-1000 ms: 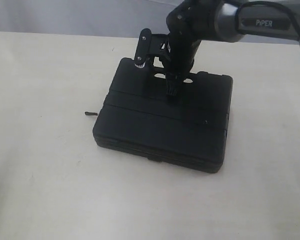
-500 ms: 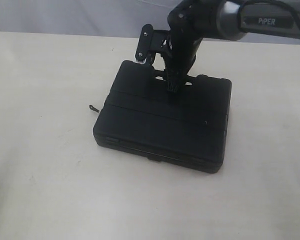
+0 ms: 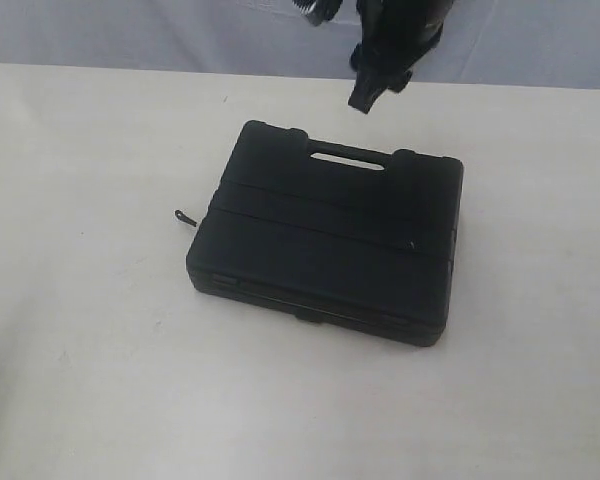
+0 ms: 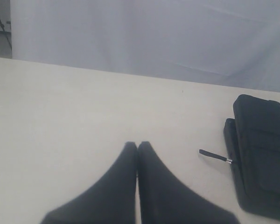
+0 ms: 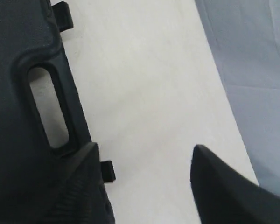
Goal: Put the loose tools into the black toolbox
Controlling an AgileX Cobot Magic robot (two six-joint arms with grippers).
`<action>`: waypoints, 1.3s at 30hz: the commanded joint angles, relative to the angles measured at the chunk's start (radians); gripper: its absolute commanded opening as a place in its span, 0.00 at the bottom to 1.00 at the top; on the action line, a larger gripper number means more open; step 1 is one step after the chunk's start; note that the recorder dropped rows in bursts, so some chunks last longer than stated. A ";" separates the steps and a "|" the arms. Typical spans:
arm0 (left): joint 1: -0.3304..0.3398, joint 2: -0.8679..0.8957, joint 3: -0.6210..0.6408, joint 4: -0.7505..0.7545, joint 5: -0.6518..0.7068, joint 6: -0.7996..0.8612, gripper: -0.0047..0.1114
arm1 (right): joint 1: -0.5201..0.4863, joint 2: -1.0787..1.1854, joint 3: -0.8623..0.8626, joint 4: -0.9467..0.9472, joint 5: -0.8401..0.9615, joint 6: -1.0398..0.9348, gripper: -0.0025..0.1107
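The black toolbox (image 3: 325,235) lies shut on the pale table, its handle slot (image 3: 347,158) on the far side. One of the loose tools shows at the toolbox's left side. My right gripper (image 3: 338,55) hangs above the table just beyond the handle, open and empty. In the right wrist view, my right gripper (image 5: 144,148) has bare table between its fingers and the toolbox (image 5: 18,93) to one side. My left gripper (image 4: 137,144) is shut on nothing, above bare table, well apart from the toolbox (image 4: 261,154).
A thin dark tool with a metal end (image 3: 184,217) pokes out onto the table beside the toolbox's left side; the left wrist view also shows this tool (image 4: 214,155). A grey-white backdrop (image 3: 130,30) stands behind the table's far edge.
My right gripper has lifted off the toolbox handle, risen toward the far edge and opened its jaws. The toolbox stays shut in place.
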 commanded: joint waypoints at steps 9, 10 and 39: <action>-0.006 0.004 -0.005 -0.005 0.001 -0.001 0.04 | -0.004 -0.492 0.001 0.309 0.342 0.125 0.02; -0.006 0.004 -0.005 -0.005 0.001 -0.001 0.04 | -0.004 -0.545 0.016 0.334 0.342 0.136 0.02; -0.006 0.004 -0.005 0.005 0.001 -0.001 0.04 | -0.210 -1.470 1.398 1.045 -0.780 0.119 0.02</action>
